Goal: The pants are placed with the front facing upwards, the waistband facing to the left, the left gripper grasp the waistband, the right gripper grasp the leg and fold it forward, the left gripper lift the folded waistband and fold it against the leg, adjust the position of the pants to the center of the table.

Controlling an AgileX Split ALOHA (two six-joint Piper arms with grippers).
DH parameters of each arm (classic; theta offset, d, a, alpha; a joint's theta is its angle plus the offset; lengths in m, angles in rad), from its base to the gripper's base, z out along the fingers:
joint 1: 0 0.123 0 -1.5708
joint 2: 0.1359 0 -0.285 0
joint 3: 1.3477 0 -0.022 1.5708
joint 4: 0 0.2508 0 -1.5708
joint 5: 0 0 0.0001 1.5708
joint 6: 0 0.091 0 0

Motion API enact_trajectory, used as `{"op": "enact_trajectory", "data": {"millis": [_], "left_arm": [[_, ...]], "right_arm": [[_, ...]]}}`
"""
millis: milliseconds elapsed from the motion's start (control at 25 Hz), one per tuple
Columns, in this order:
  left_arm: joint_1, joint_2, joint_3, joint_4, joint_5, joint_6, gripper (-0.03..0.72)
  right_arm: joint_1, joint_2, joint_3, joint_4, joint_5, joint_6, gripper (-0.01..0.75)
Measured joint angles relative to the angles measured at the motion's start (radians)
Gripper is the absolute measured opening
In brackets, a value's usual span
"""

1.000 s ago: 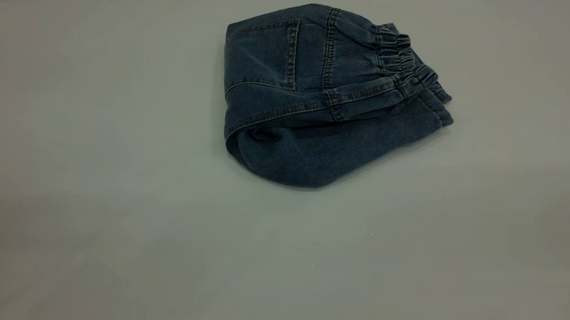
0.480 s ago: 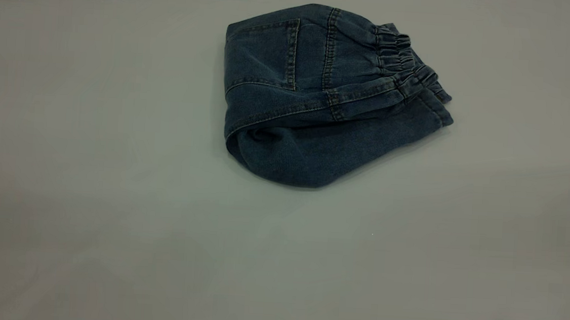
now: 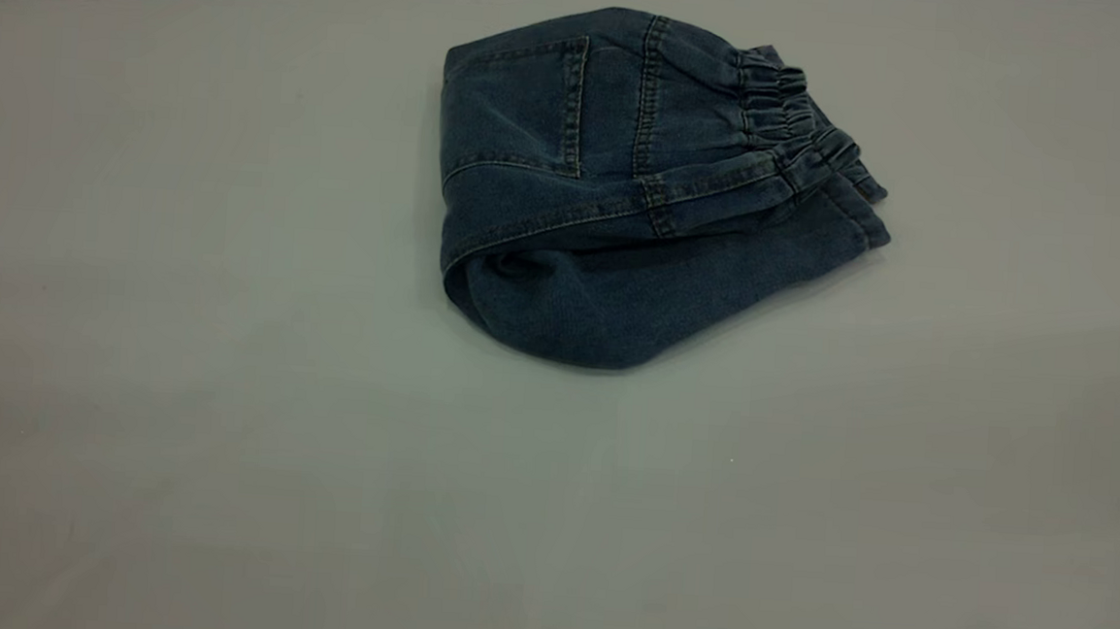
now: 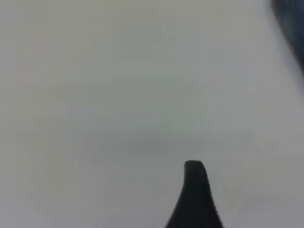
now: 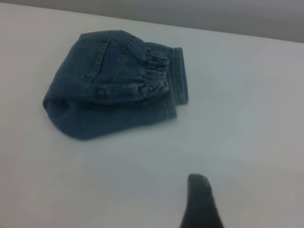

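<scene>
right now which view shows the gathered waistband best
The exterior view: the waistband shows its ruched gathers, folded onto the leg. The right wrist view shows the waistband whole but farther off. The left wrist view catches only a blue sliver of the pants.

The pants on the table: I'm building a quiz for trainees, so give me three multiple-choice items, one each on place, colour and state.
1. Where on the table do the pants lie in the exterior view?
A near the far edge
B at the near edge
C hanging off one side

2. What colour is the stitching?
A white
B tan
C red

3. How do the pants lie?
A spread flat
B folded into a bundle
C held in a gripper

Key: 1 A, they sit close under the far edge; 2 B, tan lines edge the pocket; 3 B, layers overlap, waistband on top, nothing touching.
</scene>
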Motion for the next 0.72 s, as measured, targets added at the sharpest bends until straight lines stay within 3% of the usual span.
{"op": "enact_trajectory", "data": {"millis": [720], "left_arm": [[0.005,-0.143,0.0,0.0,0.001,0.0,0.494]], "right_arm": [[0.0,0.0,0.0,0.002,0.0,0.0,0.411]]}}
